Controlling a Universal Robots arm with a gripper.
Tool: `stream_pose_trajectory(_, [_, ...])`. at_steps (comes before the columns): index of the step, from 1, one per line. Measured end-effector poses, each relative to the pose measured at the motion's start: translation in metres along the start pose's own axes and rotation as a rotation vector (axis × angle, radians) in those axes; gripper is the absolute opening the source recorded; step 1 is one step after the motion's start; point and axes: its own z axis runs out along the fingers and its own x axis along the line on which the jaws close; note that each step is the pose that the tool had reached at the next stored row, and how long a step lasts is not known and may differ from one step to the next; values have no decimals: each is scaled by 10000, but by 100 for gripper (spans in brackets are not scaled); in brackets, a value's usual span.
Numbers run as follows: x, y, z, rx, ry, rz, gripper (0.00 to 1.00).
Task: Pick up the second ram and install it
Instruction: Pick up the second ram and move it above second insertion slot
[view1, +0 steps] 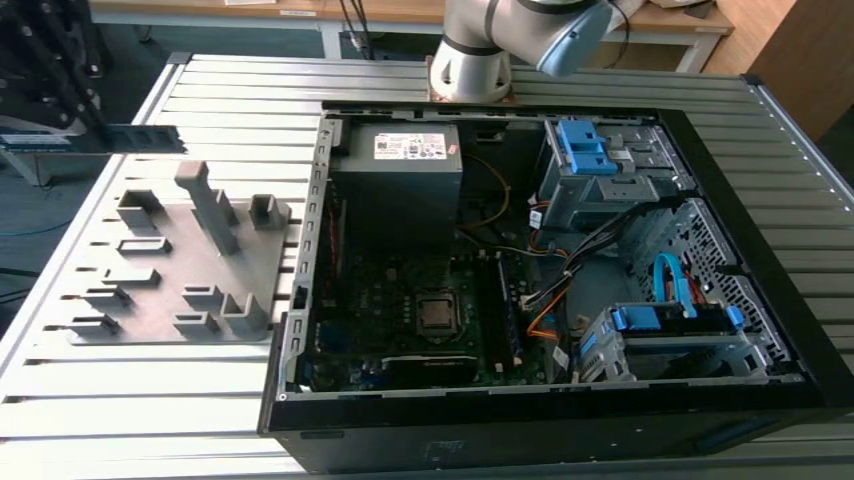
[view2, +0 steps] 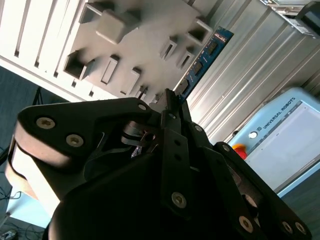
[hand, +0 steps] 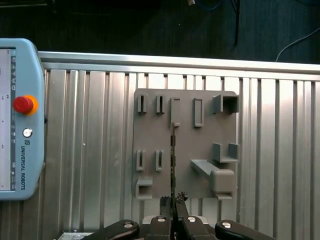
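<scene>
The second ram (view1: 147, 139) is a long, narrow strip held level above the slatted metal tabletop (view1: 160, 395), high in the exterior view's left. It hangs clear of the surface, just beyond the far edge of the grey holder tray (view1: 187, 262). The black gripper (view1: 96, 132) is clamped on it, the fingers pressed against its two flat faces, and the strip projects toward both the exterior view's left and right. In the first wrist view the ram (hand: 173, 150) appears edge-on as a thin dark line running out from the gripper (hand: 173, 200) over the tray (hand: 185, 150). In the second wrist view its blue face with dark chips (view2: 207, 52) extends beyond the closed fingertips (view2: 172, 97). The tray carries upright ribs and open slots. To the exterior view's right lies an open computer case (view1: 747, 330), with the motherboard and its square CPU socket (view1: 437, 312) exposed. A pale blue teach pendant (hand: 20, 150) rests on the tabletop beside the tray.
</scene>
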Motion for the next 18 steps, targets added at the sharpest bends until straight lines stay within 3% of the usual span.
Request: stream_pose_trajectory(18, [9,-547,-8,-12,0,0,14])
